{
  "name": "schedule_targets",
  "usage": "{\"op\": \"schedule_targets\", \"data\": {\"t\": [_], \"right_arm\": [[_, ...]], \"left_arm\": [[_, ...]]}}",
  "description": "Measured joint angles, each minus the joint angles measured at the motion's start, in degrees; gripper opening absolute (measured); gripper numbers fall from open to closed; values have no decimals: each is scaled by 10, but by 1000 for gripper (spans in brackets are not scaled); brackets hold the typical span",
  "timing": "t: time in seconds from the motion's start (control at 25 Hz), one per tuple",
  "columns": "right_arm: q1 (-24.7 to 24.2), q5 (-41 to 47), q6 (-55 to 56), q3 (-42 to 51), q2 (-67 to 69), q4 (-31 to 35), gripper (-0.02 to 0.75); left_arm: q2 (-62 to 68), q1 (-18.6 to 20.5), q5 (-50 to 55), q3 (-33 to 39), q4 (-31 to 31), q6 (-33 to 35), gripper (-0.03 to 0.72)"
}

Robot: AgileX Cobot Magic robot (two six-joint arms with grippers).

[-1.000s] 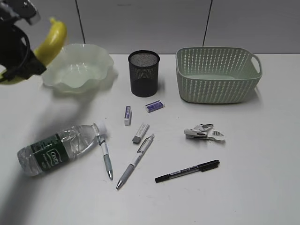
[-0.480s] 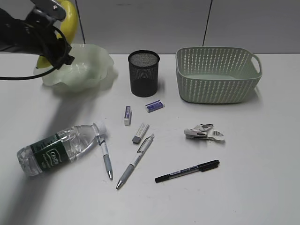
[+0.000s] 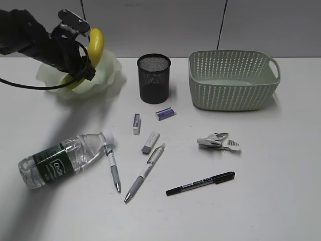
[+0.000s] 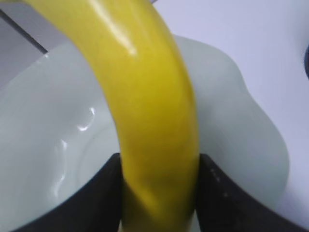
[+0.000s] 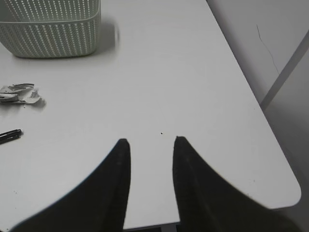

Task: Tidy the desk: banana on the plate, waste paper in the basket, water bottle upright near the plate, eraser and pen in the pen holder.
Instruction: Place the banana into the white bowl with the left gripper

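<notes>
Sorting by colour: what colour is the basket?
Pale sage green, with perforated sides; the basket shows best in the exterior view.

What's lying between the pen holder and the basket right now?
Nothing: in the exterior view the desk between the pen holder and the basket is bare.

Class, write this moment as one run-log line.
left gripper: shut on banana | position: over plate | right gripper: open, empty | water bottle: lying
</notes>
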Motion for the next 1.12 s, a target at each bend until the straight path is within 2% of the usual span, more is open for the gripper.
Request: {"op": "schedule_targets", "data": {"t": [0.24, 0.44, 0.88, 1.12], "right_arm": [[0, 0, 0, 0, 0, 0, 256], [0, 0, 0, 0, 0, 0, 256], [0, 0, 0, 0, 0, 0, 256], [0, 0, 0, 0, 0, 0, 256]], "left_arm": [[0, 0, 21, -1, 49, 0, 326], [0, 0, 7, -2, 53, 0, 326], [10, 3, 149, -2, 54, 0, 326], [-9, 3, 133, -2, 55, -1, 326]]}}
